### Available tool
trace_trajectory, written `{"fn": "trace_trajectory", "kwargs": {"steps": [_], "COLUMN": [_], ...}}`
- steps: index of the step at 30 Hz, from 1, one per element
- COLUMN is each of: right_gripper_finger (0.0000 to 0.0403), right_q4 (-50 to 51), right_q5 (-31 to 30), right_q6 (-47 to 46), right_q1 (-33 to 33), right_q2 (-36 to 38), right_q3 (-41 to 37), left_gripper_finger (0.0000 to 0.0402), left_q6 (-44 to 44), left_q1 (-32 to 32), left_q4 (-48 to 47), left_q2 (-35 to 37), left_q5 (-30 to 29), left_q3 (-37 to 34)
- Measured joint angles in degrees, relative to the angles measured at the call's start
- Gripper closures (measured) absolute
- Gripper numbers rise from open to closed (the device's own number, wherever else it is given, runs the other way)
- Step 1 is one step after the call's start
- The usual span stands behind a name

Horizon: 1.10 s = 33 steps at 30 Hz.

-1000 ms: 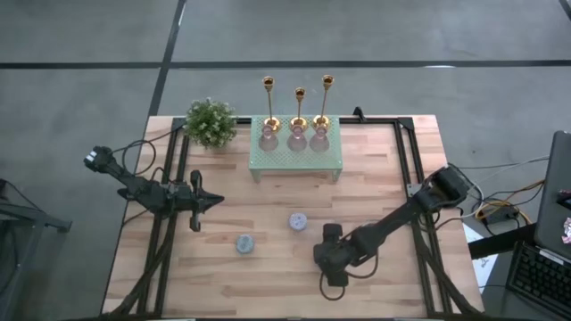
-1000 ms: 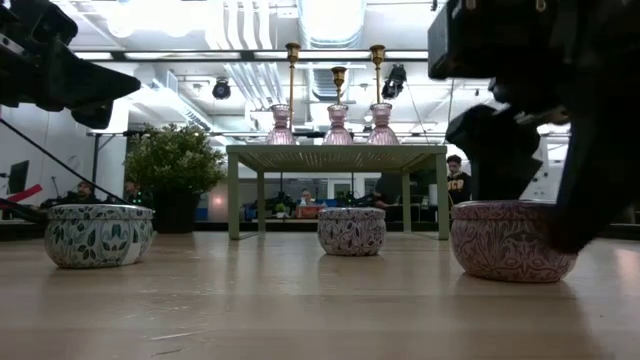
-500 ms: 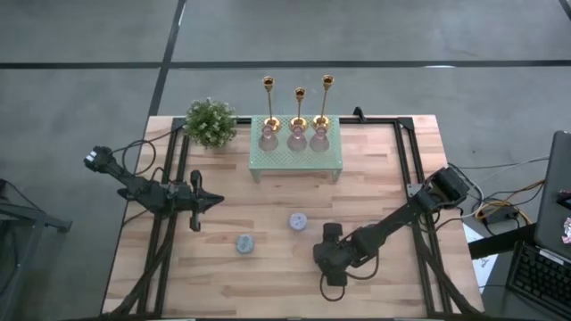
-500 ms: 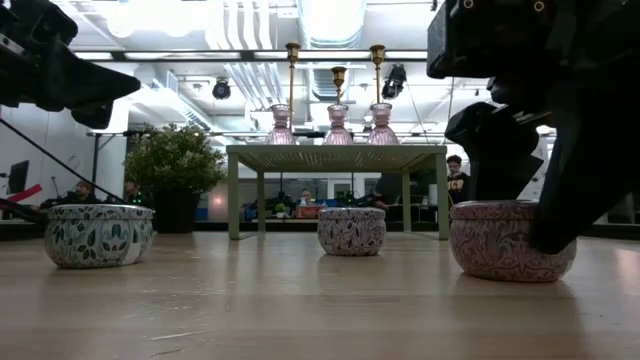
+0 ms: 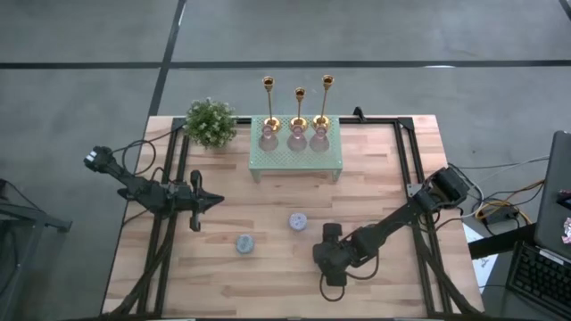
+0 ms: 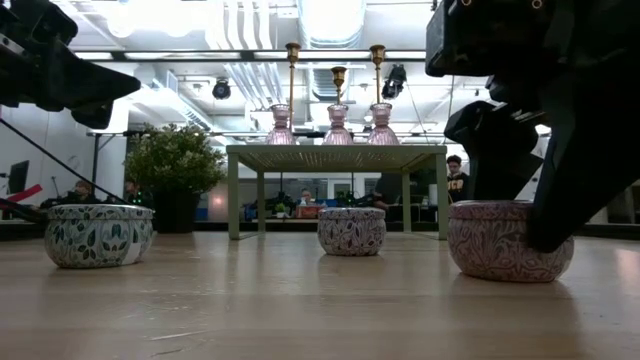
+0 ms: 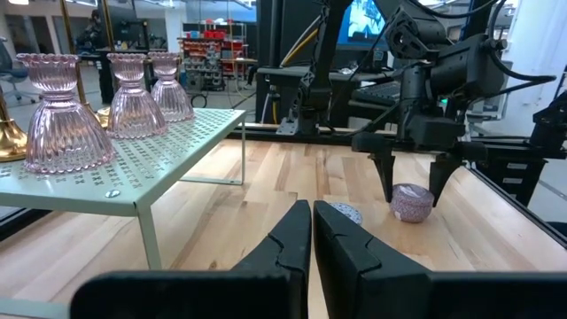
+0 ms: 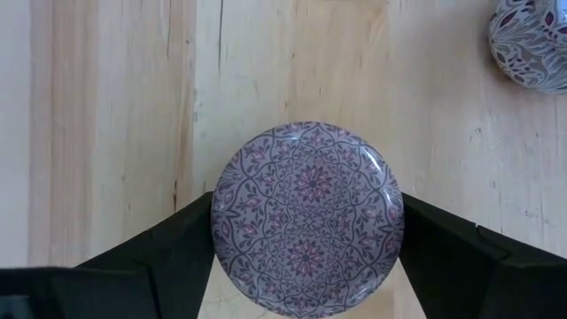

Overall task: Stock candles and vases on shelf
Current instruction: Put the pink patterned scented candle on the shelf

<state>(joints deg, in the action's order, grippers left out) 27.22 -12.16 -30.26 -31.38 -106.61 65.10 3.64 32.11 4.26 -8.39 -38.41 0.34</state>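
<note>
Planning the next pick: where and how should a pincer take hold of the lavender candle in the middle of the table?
Grip the lavender candle across its round side wall, coming straight down from above. It sits upright with a flat lid and open table all round, so opposite fingers can straddle it, as the right pincer straddles the mauve candle.

A robotics lab or open workshop hall. Beyond the left end effector [image 7: 310,232], past the wooden desk [image 7: 266,177], stand stocked storage racks [image 7: 208,55] and a lit monitor [image 7: 363,18]. Overhead run exposed ducts [image 6: 240,40] and strip lights [image 6: 330,15]. Seated people [image 6: 458,178] work far behind the right end effector [image 6: 515,160], and the floor [image 5: 89,36] is bare grey concrete.
</note>
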Motion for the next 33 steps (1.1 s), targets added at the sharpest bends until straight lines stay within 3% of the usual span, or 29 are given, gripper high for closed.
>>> {"fn": "trace_trajectory", "kwargs": {"steps": [12, 33], "right_gripper_finger": [0.0103, 0.0104], "right_q4": [3.9, 13.6], "right_q5": [0.0, 0.2], "right_q6": [1.3, 8.4], "right_q1": [1.3, 8.2], "right_q2": [1.5, 12.1], "right_q3": [4.3, 14.4], "left_gripper_finger": [0.0381, 0.0381], "left_q6": [0.0, 0.0], "left_q1": [0.0, 0.0], "left_q4": [0.0, 0.0], "left_q2": [0.0, -0.1], "left_q5": [0.0, 0.0], "left_q3": [0.0, 0.0]}}
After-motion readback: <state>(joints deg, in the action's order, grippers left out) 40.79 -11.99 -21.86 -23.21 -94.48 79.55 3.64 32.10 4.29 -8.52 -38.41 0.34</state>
